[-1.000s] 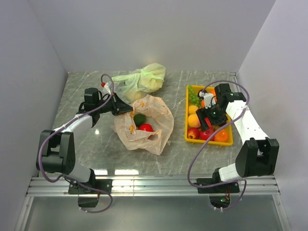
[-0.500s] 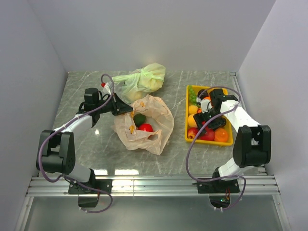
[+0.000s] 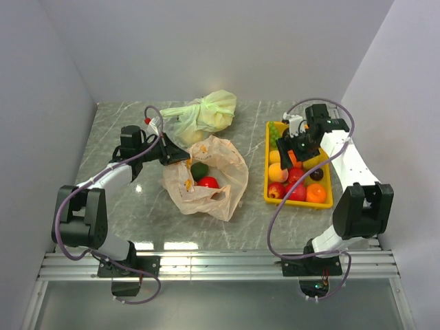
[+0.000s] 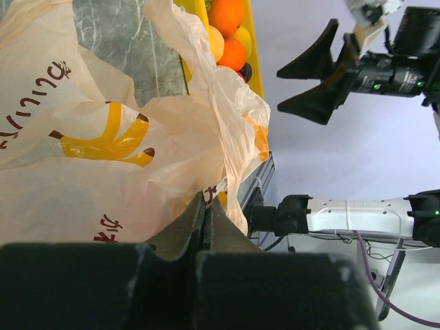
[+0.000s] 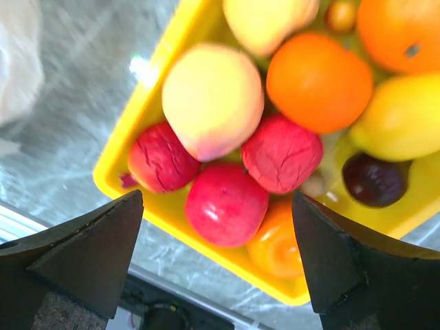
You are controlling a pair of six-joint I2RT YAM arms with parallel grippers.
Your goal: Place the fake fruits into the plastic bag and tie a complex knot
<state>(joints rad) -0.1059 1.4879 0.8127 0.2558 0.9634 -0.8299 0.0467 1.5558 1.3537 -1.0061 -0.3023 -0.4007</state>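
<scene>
Two fake fruits [image 3: 208,182] sat in the plastic bag [image 3: 221,199] at table centre, its rim pinched by the left gripper [image 3: 172,152] from 9 o'clock. Over the yellow tray [image 3: 302,204] at 3 o'clock, the right gripper [image 3: 294,146] had lifted back up, jaws spread and empty, so I'd guess nothing got grabbed.

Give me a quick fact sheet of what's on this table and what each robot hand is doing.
Left gripper: shut on the edge of the plastic bag
Right gripper: open, empty, above the yellow tray
Fruit in bag: a green piece and a red one
Fruit in tray: red apples, oranges, peach, lemon, dark piece
Also on table: knotted pale green bag
Knot on peach-coloured bag: not yet tied
</scene>
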